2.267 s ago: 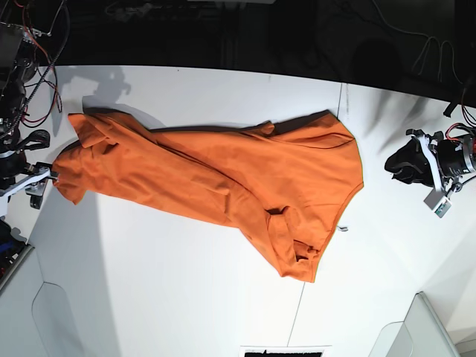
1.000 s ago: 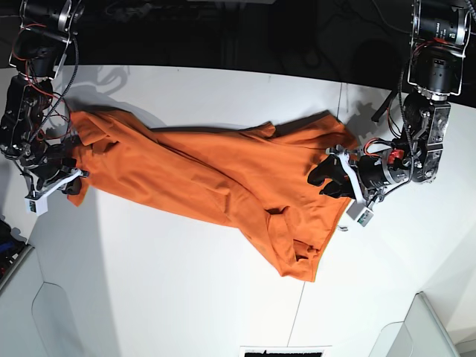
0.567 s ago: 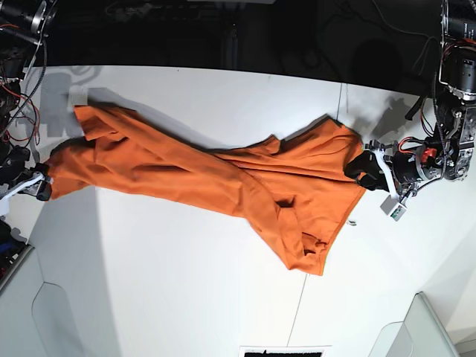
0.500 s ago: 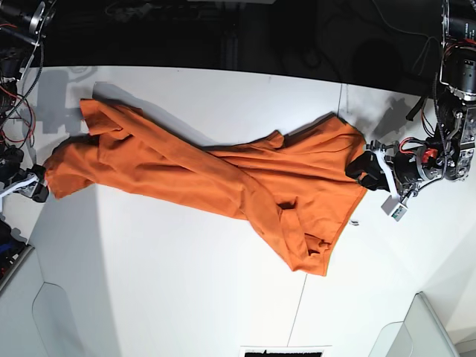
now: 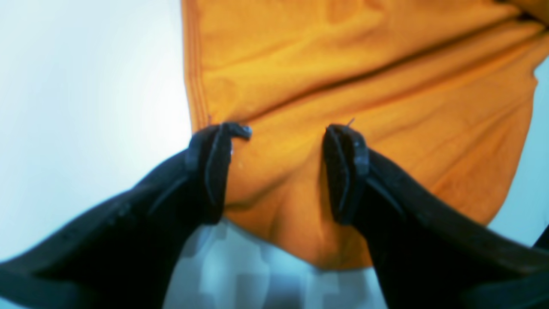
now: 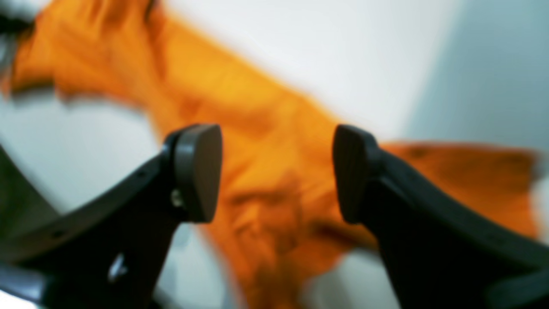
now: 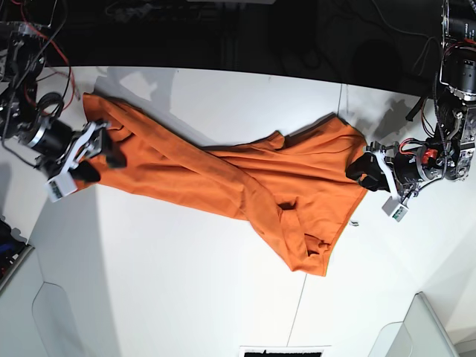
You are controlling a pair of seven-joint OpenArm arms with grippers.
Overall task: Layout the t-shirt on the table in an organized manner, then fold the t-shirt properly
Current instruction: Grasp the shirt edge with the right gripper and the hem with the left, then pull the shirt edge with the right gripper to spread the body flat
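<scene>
The bright orange t-shirt (image 7: 223, 175) lies twisted and bunched across the white table (image 7: 186, 297), from upper left to lower right. A small white tag (image 7: 354, 222) shows by its right edge. My left gripper (image 7: 360, 169) is at the shirt's right edge. In the left wrist view it (image 5: 281, 137) is open, with its fingers straddling the hem of the shirt (image 5: 343, 64). My right gripper (image 7: 103, 152) is over the shirt's left end. The blurred right wrist view shows it (image 6: 274, 171) open above the orange fabric (image 6: 257, 120).
A thin dark seam (image 7: 339, 100) crosses the table at the right. The table's back edge meets a dark background. Pale panels stand at the lower left (image 7: 44, 312) and lower right (image 7: 420, 327). Cables (image 7: 30, 44) hang at the upper left.
My right gripper has moved from the table's left edge rightward onto the shirt's left end. My left gripper has stayed at the right edge.
</scene>
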